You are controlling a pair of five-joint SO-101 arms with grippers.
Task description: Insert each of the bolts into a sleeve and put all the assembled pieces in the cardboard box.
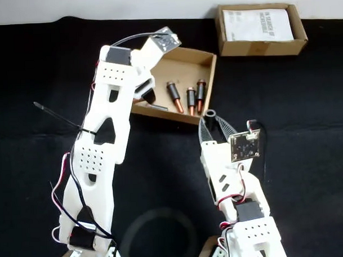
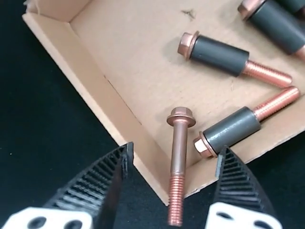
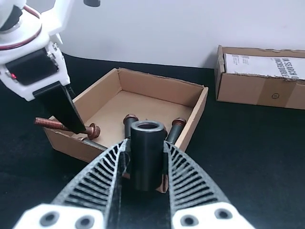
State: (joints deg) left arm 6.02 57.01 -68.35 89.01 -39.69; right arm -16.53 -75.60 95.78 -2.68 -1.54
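**Only one bolt lies bare — its sleeve is in the other arm's grip**

Over the near wall of the cardboard box [image 2: 109, 107] hangs the left gripper [image 2: 175, 149], its fingers spread wide and touching nothing. Between them lies a bare copper bolt [image 2: 177, 162], resting across the box's rim with its head inside and its threaded end sticking out over the black table [image 1: 307, 129]. Four assembled pieces [image 2: 217, 50] lie on the box floor beside it. The right gripper [image 3: 146, 143] is clamped on a dark sleeve [image 3: 147, 157], held upright just in front of the box. A second box [image 1: 261, 46] with a printed sheet sits well apart — at the table's far edge.
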